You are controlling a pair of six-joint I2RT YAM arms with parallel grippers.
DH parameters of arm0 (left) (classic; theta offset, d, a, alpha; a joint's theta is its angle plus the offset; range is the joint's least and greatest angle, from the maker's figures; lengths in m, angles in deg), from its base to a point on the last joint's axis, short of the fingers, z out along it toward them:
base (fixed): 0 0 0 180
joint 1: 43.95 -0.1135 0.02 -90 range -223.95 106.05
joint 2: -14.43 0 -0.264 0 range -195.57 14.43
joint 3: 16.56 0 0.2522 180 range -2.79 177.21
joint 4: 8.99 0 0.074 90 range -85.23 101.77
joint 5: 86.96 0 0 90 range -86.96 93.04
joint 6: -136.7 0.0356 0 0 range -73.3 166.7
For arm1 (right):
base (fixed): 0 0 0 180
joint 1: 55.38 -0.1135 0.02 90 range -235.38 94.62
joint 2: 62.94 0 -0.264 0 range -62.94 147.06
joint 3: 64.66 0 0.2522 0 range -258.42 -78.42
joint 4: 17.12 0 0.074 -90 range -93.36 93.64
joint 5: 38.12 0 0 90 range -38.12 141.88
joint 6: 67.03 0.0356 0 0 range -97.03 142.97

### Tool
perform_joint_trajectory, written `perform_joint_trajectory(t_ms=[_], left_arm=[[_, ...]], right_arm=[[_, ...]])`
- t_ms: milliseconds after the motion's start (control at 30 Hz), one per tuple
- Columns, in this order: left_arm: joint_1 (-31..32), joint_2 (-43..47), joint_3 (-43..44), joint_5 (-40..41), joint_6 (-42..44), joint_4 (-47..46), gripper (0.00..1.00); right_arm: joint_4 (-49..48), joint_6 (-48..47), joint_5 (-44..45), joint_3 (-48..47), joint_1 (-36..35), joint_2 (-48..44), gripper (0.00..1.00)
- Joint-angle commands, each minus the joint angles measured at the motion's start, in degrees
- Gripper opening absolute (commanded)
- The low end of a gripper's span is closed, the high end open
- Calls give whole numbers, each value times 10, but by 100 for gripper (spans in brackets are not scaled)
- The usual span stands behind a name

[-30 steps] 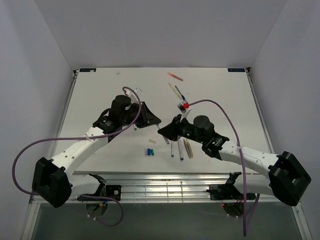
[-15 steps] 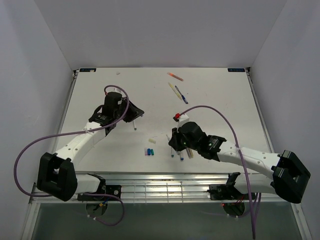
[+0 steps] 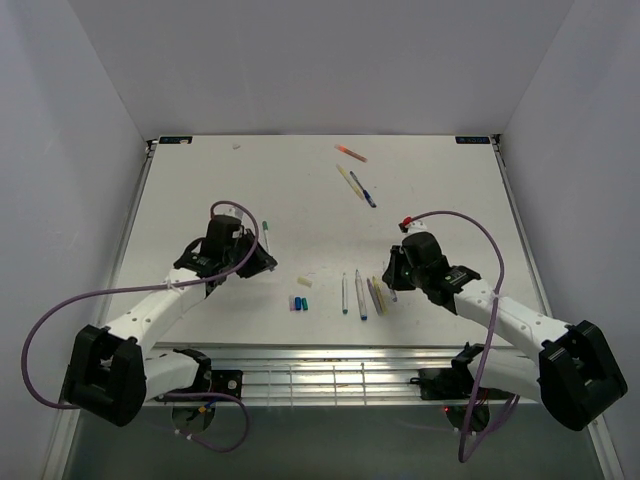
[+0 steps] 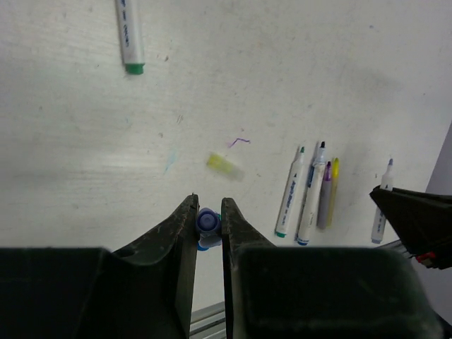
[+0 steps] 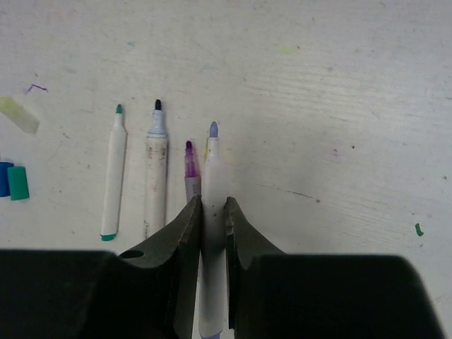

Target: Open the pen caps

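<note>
where the left gripper (image 4: 209, 203) ends, its two jaws are clenched on a blue pen cap (image 4: 207, 222), which sits right between the fingertips and is seen end-on. ahead of these jaws and slightly to the right, a pale yellow cap (image 4: 224, 164) lies alone on the white table (image 4: 85, 141), apart from the tips. further to the right of the jaws, four uncapped pens lie side by side: a teal-tipped pen (image 4: 289, 198), a black-tipped pen (image 4: 313, 198), a purple pen (image 4: 325, 205) and a yellow pen (image 4: 332, 187). far ahead and to the left of the jaws lies a green-ended pen (image 4: 130, 35).

the right gripper (image 5: 212, 203) is grasping a white pen (image 5: 214, 166). the barrel runs straight through the gap between the jaws, and its bare violet-blue tip sticks out ahead of them. the purple pen lies just beside the left jaw, close to the held barrel; i cannot tell if they touch. the black-tipped pen and the teal-tipped pen follow further to the left. far to the left of these jaws, a second blue cap (image 5: 3, 179) and a teal cap (image 5: 18, 182) lie together on the table.
</note>
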State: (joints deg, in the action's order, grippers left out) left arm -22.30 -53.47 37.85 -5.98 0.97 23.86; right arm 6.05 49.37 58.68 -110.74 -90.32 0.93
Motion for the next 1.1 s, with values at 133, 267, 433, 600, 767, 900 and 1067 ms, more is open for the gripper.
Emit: perform_joint_trajectory(t_ms=[133,267,433,600,767,900,1067], left_arm=[[1,23,-110,-43,3,-41,0],[1,15,-141,-50,-3,-71,0],[2,-7,-166,-69,-6,-99,4],[2,-24,-175,-75,-6,-122,10],[2,-36,-177,-80,-7,-136,16],[2,-44,-181,-83,-8,-140,24],[2,-34,-188,-78,-9,-132,35]], right_arm=[[-4,-13,-46,28,41,13,8],[-15,-19,-55,40,51,25,11],[-47,-19,-62,58,59,43,17],[-67,-16,-89,67,60,55,21],[-79,-14,-100,73,61,50,25],[-82,-13,-101,74,60,56,28],[-87,-11,-101,80,61,59,32]])
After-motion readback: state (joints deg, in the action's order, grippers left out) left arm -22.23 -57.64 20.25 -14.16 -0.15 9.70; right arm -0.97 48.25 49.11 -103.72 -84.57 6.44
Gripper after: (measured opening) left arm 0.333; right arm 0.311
